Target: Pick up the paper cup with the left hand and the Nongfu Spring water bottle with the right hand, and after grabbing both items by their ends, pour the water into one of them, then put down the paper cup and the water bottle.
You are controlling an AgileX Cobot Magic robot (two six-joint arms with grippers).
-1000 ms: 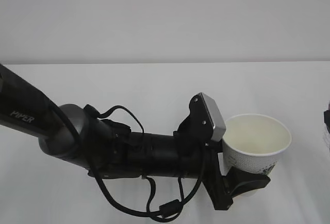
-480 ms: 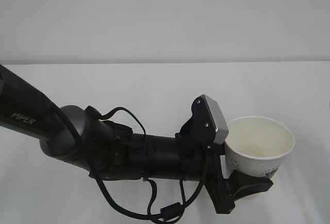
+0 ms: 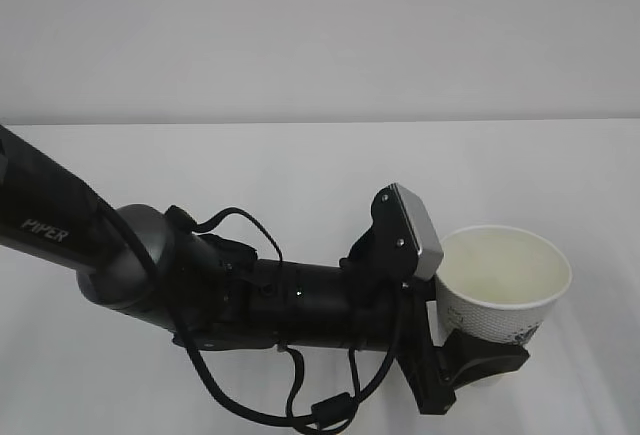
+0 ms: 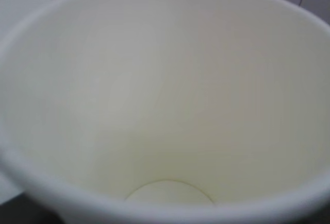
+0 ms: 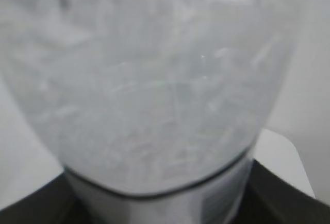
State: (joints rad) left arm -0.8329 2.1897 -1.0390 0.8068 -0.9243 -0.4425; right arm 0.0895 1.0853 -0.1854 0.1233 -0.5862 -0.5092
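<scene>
The white paper cup (image 3: 503,277) stands upright with its mouth up, low at the right of the exterior view. My left gripper (image 3: 488,343) on the black PIPER arm is shut on the cup's lower part, one black jaw showing under it. The cup's pale inside (image 4: 165,90) fills the left wrist view, and its round bottom looks dry. The clear Nongfu Spring water bottle (image 5: 154,85) fills the right wrist view, blurred. My right gripper (image 5: 161,206) is shut on it, with dark jaws at both lower corners. No water can be made out. The exterior view shows neither the bottle nor the right gripper.
The white table (image 3: 300,170) runs back to a pale wall. The left arm's elbow and cables (image 3: 200,295) lie across the lower left. A grey camera box (image 3: 418,230) sits just left of the cup's rim.
The left gripper and the cup have shifted slightly right and down. A dark part at the right edge one second ago has left the view.
</scene>
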